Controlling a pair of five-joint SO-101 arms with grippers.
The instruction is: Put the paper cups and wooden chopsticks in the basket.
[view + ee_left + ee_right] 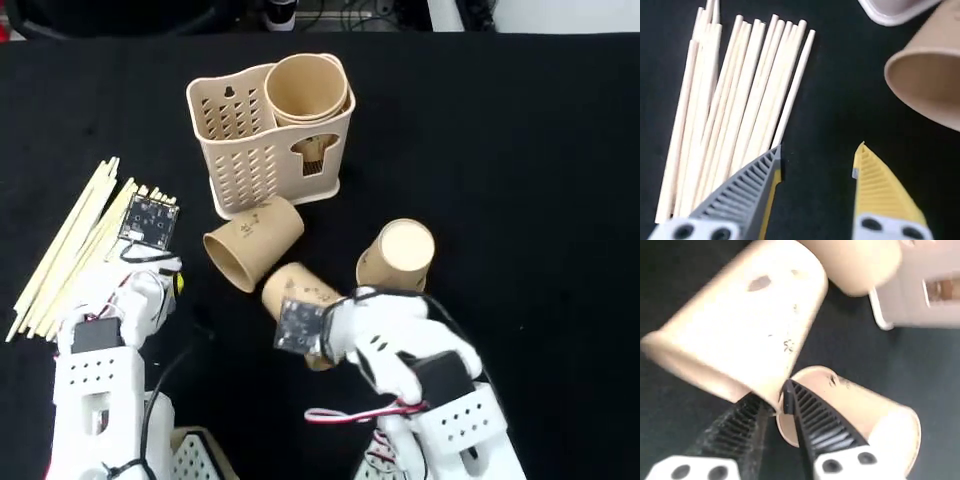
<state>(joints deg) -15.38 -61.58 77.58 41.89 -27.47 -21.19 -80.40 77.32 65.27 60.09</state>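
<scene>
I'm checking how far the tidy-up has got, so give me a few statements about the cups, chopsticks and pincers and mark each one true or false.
1. Nested cups already sit in the basket. True.
2. The chopsticks are in the basket. False: they lie on the table by the left arm.
3. The left pincer is open. True.
4. The right pincer grips the basket. False: it is shut on the rim of a lying cup.
5. Every loose cup stands upright. False: the lying cup and a second cup are on their sides, and a third cup is bottom up.
</scene>
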